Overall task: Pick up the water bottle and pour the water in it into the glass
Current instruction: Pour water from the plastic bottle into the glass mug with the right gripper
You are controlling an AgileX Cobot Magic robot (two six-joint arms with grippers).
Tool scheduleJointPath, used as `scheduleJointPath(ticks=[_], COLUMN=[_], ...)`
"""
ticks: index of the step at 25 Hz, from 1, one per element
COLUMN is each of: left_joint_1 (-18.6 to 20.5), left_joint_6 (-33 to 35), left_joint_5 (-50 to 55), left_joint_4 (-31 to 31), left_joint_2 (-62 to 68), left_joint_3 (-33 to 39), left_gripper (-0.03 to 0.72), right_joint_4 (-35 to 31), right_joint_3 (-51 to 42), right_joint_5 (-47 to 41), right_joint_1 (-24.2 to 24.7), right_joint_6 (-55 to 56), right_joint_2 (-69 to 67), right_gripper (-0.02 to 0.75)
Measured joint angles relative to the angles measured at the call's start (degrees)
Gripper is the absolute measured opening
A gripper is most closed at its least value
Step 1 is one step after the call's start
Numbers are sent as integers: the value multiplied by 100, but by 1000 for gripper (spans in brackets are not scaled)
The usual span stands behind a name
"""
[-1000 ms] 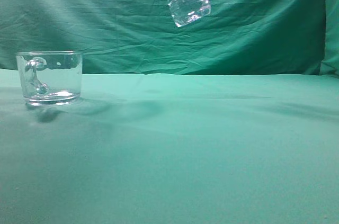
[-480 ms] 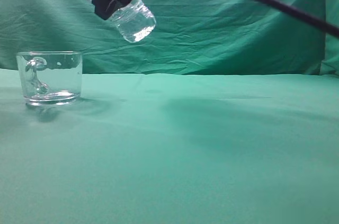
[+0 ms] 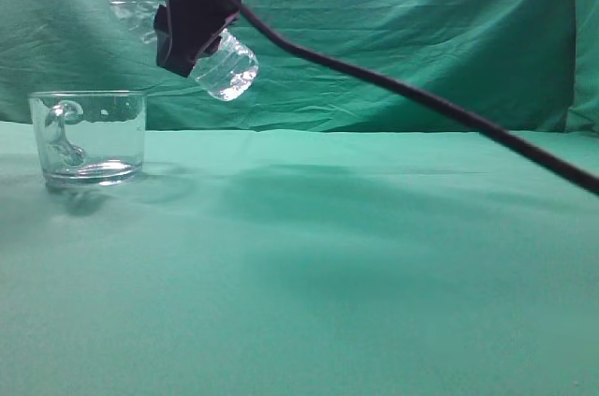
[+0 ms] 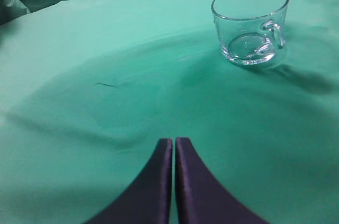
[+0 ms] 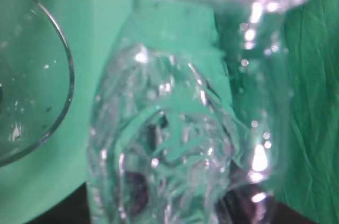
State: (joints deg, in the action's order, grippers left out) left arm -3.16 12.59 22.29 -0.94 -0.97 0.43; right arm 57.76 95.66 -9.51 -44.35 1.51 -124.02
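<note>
The clear glass mug [image 3: 89, 139] stands on the green cloth at the left, handle toward the camera; it also shows in the left wrist view [image 4: 251, 23] and at the left edge of the right wrist view [image 5: 26, 75]. My right gripper [image 3: 192, 17] is part open around the clear ribbed water bottle [image 3: 225, 66] and holds it tilted in the air, up and to the right of the mug, base low right, neck high left. The bottle fills the right wrist view [image 5: 175, 144]. Water is hard to make out. My left gripper [image 4: 174, 142] is shut and empty above the cloth.
A green cloth [image 3: 374, 274] covers the table and a green backdrop [image 3: 421, 31] hangs behind. A black cable [image 3: 421, 101] runs from the right gripper down to the right edge.
My right gripper has carried the bottle leftward and lower, toward the mug, tilting it further. The cable now crosses the view. The mug has not moved.
</note>
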Motion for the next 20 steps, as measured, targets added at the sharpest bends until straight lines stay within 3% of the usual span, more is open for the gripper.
scheduleJointPath(ticks=[7,15,20], left_joint_1=[0,0,0], left_joint_6=[0,0,0], left_joint_5=[0,0,0], left_joint_4=[0,0,0], left_joint_2=[0,0,0], left_joint_3=[0,0,0], left_gripper=[0,0,0], right_joint_4=[318,1516,1876], right_joint_3=[145,145,145], right_joint_5=[25,72,108], right_joint_1=[229,336,336], right_joint_6=[0,0,-10], right_joint_2=[-169,-169,-169], right_gripper=[335,335,335])
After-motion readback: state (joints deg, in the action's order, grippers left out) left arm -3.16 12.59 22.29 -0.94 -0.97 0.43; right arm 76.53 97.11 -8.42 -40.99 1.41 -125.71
